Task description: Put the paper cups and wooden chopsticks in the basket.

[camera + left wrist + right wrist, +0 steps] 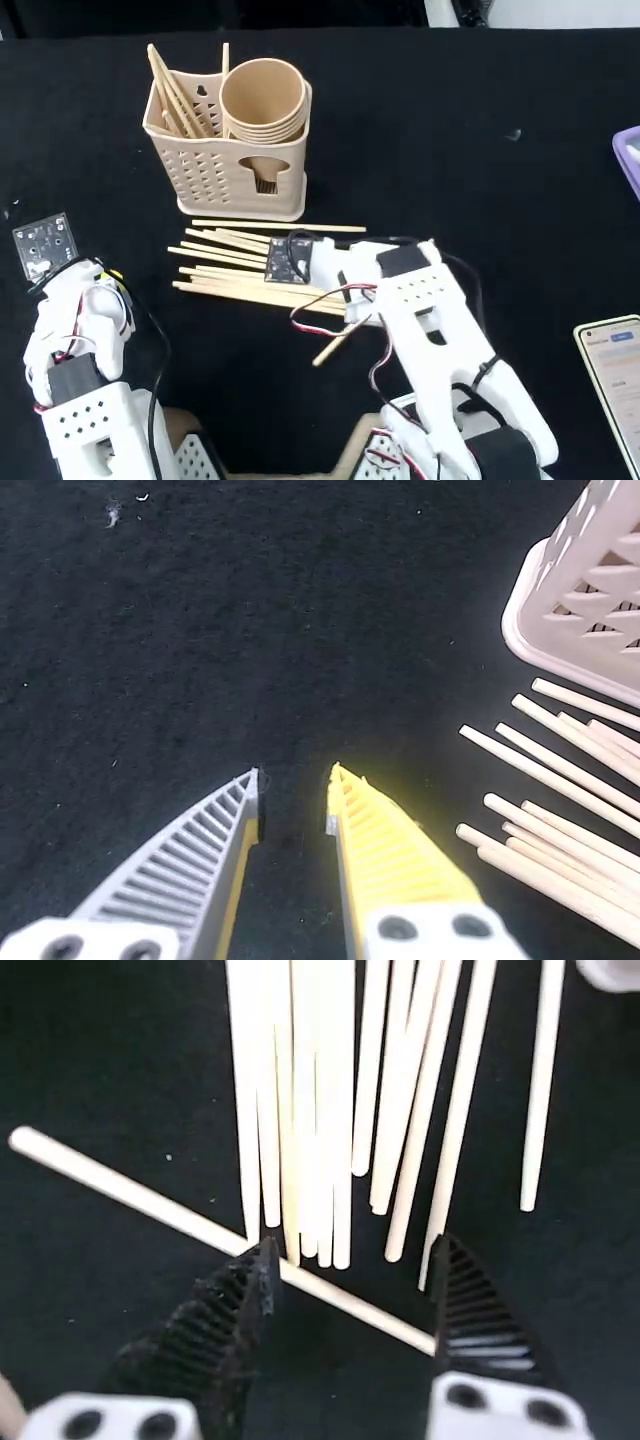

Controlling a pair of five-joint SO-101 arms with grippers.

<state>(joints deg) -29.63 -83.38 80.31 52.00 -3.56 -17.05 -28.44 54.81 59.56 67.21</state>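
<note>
A beige perforated basket [230,170] stands at the back left and holds a stack of paper cups [262,100] and a few upright wooden chopsticks [175,95]. In front of it several loose chopsticks [240,270] lie side by side on the black table. One more chopstick [150,1205] lies slanted across their near ends. My right gripper [350,1250] is open just above those ends, and the slanted stick runs between its black fingers [240,1300]. My left gripper [293,775] is only slightly open over bare cloth at the front left. The basket's corner [580,610] and the chopstick tips [560,810] lie off to its side.
A phone [612,380] lies at the table's right edge. A purple object [630,155] shows farther back on the same edge. The right arm [440,340] covers the front middle. Black cloth [480,170] stretches right of the basket.
</note>
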